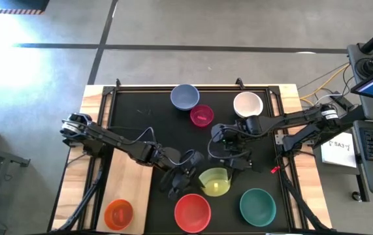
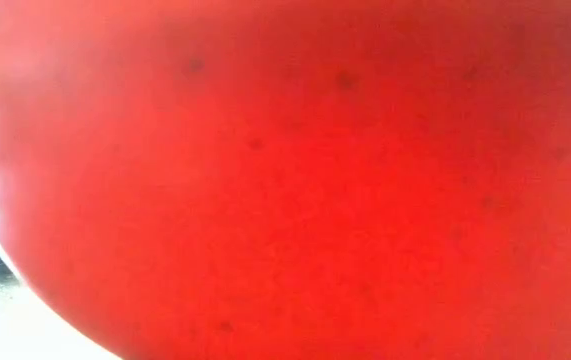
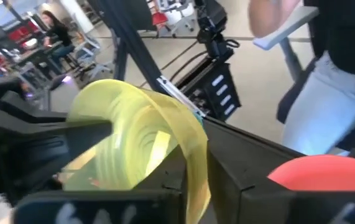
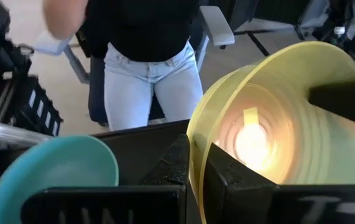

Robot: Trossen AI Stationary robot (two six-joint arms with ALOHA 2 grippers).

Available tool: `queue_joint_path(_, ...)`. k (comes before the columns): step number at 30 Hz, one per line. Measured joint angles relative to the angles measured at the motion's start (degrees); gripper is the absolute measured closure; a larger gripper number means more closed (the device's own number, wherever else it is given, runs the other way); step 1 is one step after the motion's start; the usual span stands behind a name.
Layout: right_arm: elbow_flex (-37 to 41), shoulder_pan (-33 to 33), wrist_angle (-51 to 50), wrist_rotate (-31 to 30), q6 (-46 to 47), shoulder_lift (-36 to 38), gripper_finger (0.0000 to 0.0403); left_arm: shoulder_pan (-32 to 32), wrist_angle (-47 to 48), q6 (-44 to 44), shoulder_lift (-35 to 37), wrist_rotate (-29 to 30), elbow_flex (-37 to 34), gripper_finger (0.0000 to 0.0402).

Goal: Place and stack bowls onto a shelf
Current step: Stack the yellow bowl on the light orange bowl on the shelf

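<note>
Gripping opposite walls of the yellow bowl (image 1: 215, 181), both end effectors were clamped on its rim: the left end effector (image 1: 187, 171) from its shelf side, the right end effector (image 1: 233, 158) from the other. The bowl hung between them over the worktop (image 1: 147, 111), and the shelf (image 1: 129, 179) lay beyond the left end effector, nearer that arm.

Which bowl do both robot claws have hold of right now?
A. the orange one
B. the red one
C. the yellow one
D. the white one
C: seen from above, the left claw and the right claw meet at the yellow bowl, and each wrist camera shows its own fingers pinching the yellow rim.
</note>
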State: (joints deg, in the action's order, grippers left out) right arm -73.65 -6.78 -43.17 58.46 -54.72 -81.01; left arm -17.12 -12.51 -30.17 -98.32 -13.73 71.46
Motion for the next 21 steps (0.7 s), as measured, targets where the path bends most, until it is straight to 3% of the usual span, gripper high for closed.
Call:
queue_joint_path(6,-0.02,0.40,2.96,-0.03,8.54,0.07,0.0369,0.95,0.77,0.98,-0.05,-2.57,-0.05,0.0396)
queue_joint_path(15,-2.87,1.68,2.00,-4.66,19.40,0.54,0.0271,2.70,2.03,2.06,-0.04,-3.11,-0.07,0.0401)
queue_joint_path(21,-5.33,2.83,-0.24,-14.32,26.11,2.44,0.0211,4.08,2.45,2.62,0.10,-2.13,-0.07,0.0400)
